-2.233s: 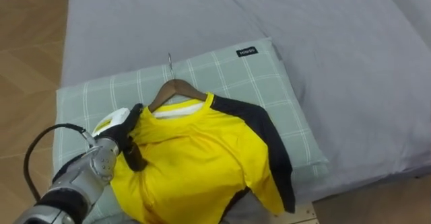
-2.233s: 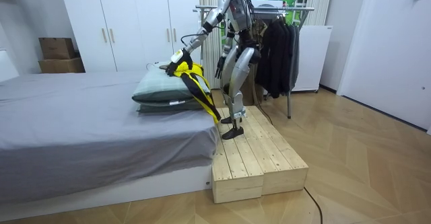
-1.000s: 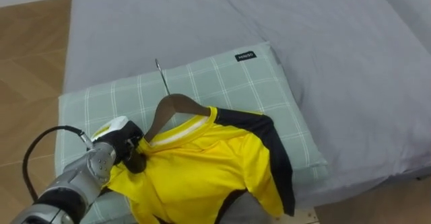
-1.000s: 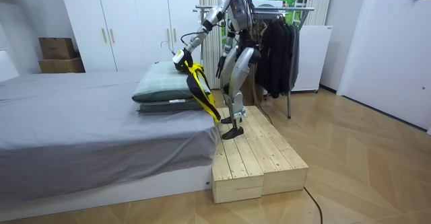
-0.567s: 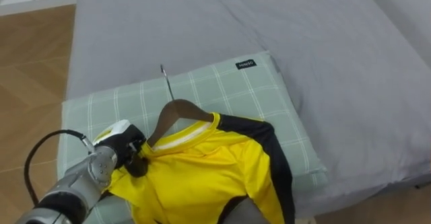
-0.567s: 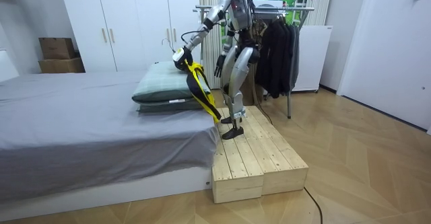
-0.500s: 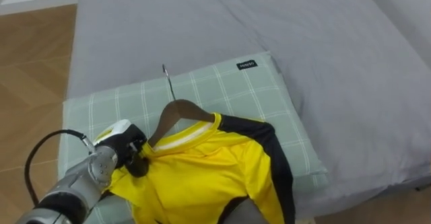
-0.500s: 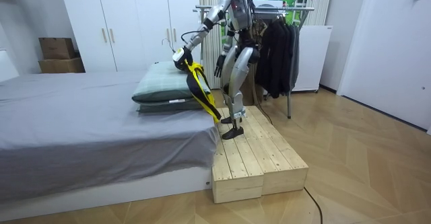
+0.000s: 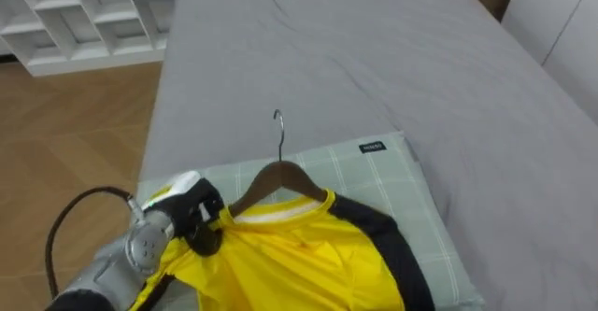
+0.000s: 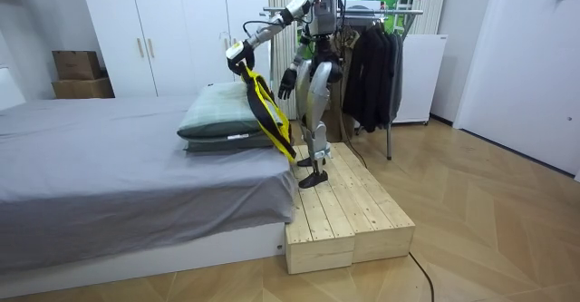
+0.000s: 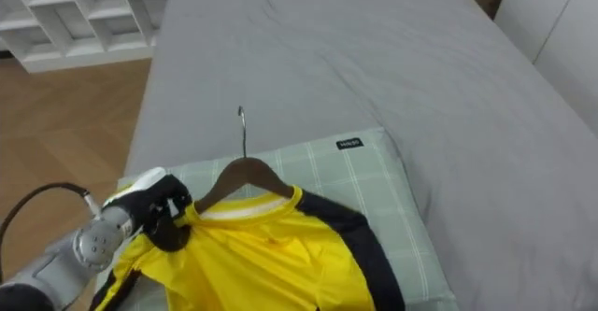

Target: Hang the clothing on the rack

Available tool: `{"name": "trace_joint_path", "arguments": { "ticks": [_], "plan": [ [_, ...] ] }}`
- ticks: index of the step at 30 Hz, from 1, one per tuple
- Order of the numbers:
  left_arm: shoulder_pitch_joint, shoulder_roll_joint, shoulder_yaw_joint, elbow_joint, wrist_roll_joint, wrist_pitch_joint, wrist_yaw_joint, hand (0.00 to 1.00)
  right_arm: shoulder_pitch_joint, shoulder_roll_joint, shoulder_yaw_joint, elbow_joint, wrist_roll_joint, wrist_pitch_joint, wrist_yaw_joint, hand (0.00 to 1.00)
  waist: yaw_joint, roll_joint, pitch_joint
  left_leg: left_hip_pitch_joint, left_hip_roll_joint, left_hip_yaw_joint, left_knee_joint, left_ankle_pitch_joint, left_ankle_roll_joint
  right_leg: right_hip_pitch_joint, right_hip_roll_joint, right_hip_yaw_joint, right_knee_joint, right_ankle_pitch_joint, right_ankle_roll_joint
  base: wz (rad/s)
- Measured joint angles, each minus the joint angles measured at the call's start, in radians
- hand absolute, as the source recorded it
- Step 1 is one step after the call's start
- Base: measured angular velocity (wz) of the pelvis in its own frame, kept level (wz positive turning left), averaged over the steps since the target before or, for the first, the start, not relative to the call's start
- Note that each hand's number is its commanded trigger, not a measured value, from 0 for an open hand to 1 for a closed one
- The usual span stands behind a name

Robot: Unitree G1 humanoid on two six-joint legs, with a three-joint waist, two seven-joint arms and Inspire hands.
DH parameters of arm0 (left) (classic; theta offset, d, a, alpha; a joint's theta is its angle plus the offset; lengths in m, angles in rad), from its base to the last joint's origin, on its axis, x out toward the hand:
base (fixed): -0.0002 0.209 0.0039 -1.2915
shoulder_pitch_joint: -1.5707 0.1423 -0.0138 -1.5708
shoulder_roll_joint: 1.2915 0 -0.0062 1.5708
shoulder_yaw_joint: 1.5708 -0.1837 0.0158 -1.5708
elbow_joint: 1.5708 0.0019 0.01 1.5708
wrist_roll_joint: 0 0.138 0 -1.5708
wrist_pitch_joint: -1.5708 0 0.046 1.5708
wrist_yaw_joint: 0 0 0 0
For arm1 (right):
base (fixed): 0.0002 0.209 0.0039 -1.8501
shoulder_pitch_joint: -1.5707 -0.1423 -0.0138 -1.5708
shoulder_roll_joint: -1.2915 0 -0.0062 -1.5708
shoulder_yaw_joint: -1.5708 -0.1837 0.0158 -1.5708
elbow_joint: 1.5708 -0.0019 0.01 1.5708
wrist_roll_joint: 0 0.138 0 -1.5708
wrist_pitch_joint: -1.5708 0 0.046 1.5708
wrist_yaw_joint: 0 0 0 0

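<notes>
A yellow shirt [image 9: 299,264] with a black side panel hangs on a wooden hanger [image 9: 277,175] whose metal hook [image 9: 277,117] points up. My left hand [image 9: 193,214] is shut on the hanger's left end, at the shirt's shoulder. In the room view this left hand [image 10: 237,55] holds the shirt [image 10: 265,110] raised above the green checked pillow [image 10: 217,116], the cloth draping down past the bed's edge. My right hand [image 10: 286,82] hangs open by my side.
I stand on a wooden platform [image 10: 344,213] beside the grey bed [image 10: 109,170]. A clothes rack [image 10: 399,14] with dark garments [image 10: 373,66] is behind me. White wardrobes [image 10: 163,30] line the wall. A white shelf unit [image 9: 84,12] stands beyond the bed.
My left hand has lifted the hanger and shirt up off the pillow. My head view has shifted toward the far part of the bed.
</notes>
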Motion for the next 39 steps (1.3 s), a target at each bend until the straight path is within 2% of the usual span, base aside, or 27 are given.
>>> {"name": "trace_joint_path", "arguments": {
  "ticks": [5, 6, 9, 11, 15, 22, 25, 29, 32, 35, 39],
  "plan": [
    [0.055, 0.038, 0.036, -0.212, 0.025, 0.008, -0.023, 1.0, 0.053, -0.031, -0.107, -0.048, -0.039, -0.008, -0.006, 0.0, 0.042, -0.008, -0.0097, 0.057, -0.007, -0.015, -0.033, 0.002, -0.004, 0.073, 0.001, -0.02, -0.066, 0.012, 0.002, 0.11],
    [0.065, 0.052, 0.042, -0.246, 0.025, 0.008, -0.023, 1.0, 0.061, -0.03, -0.126, -0.058, -0.05, -0.011, -0.017, 0.0, 0.038, -0.01, -0.0148, 0.075, -0.009, -0.018, -0.043, 0.003, -0.005, 0.103, 0.005, -0.027, -0.097, 0.021, 0.003, 0.0],
    [0.099, 0.081, 0.045, -0.321, 0.025, 0.007, -0.023, 1.0, 0.094, -0.033, -0.143, -0.071, -0.058, -0.032, -0.036, 0.0, 0.037, -0.017, -0.0209, 0.121, -0.013, -0.02, -0.07, 0.003, -0.006, 0.169, 0.01, -0.029, -0.161, 0.041, 0.006, 0.04],
    [0.125, 0.089, 0.048, -0.348, 0.025, 0.007, -0.023, 1.0, 0.114, -0.034, -0.147, -0.071, -0.06, -0.032, -0.046, 0.0, 0.036, -0.017, -0.0227, 0.142, -0.02, -0.022, -0.084, 0.003, -0.006, 0.198, 0.007, -0.03, -0.17, 0.043, 0.009, 0.05],
    [0.186, 0.088, 0.059, -0.382, 0.023, 0.007, -0.023, 1.0, 0.169, -0.032, -0.182, -0.071, -0.064, -0.032, -0.054, 0.0, 0.032, -0.017, -0.0224, 0.176, -0.031, -0.031, -0.098, 0.0, -0.01, 0.247, 0.003, -0.039, -0.203, 0.046, 0.013, 0.08],
    [0.202, 0.088, 0.066, -0.392, 0.016, 0.003, -0.024, 1.0, 0.174, -0.033, -0.203, -0.074, -0.108, -0.032, -0.051, 0.0, 0.038, -0.016, -0.0215, 0.221, -0.039, -0.027, -0.117, -0.001, -0.01, 0.279, -0.003, -0.029, -0.206, 0.043, 0.018, -0.03],
    [0.208, 0.088, 0.087, -0.396, 0.016, 0.009, -0.035, 1.0, 0.175, -0.035, -0.24, -0.075, -0.128, -0.03, -0.048, 0.0, 0.038, -0.016, -0.0214, 0.229, -0.039, -0.026, -0.117, -0.002, -0.011, 0.281, -0.003, -0.026, -0.206, 0.043, 0.018, -0.01],
    [0.28, 0.082, 0.148, -0.475, 0.016, 0.011, -0.059, 1.0, 0.175, -0.039, -0.289, -0.076, -0.184, -0.029, -0.054, 0.0, 0.038, -0.018, -0.0197, 0.23, -0.038, -0.025, -0.117, -0.002, -0.011, 0.278, -0.002, -0.025, -0.204, 0.042, 0.018, 0.0],
    [0.298, 0.079, 0.184, -0.48, 0.017, 0.018, -0.068, 1.0, 0.176, -0.051, -0.324, -0.075, -0.242, -0.028, -0.07, 0.0, 0.037, -0.024, -0.0166, 0.23, -0.038, -0.031, -0.117, -0.002, -0.011, 0.278, -0.002, -0.027, -0.203, 0.042, 0.018, 0.0],
    [0.313, 0.08, 0.222, -0.496, 0.018, 0.032, -0.073, 1.0, 0.174, -0.063, -0.367, -0.086, -0.328, -0.016, -0.079, 0.0, 0.038, -0.032, -0.0179, 0.229, -0.039, -0.031, -0.117, -0.003, -0.01, 0.275, -0.003, -0.026, -0.201, 0.042, 0.018, 0.0],
    [0.316, 0.086, 0.24, -0.528, 0.027, 0.053, -0.074, 1.0, 0.162, -0.088, -0.385, -0.116, -0.47, 0.003, -0.087, 0.0, 0.033, -0.054, -0.0269, 0.229, -0.039, -0.032, -0.114, -0.006, -0.009, 0.278, -0.003, -0.024, -0.201, 0.042, 0.018, 0.0]
  ]
}}
